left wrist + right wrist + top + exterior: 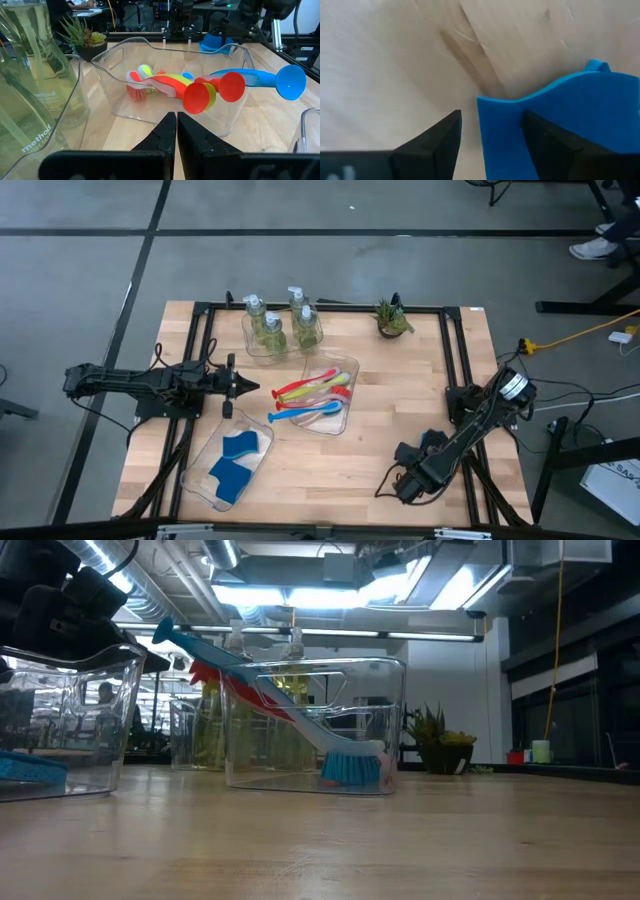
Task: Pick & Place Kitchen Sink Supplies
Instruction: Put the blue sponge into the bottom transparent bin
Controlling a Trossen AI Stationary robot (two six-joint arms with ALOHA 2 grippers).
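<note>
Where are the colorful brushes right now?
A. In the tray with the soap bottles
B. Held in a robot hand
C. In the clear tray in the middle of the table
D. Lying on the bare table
C: the brushes lie together inside the middle clear tray, apart from the pump bottles in the tray behind it.

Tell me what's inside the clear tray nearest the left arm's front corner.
Two blue sponge pieces lie inside the clear tray, overlapping; whatever lies beneath them is hidden.
</note>
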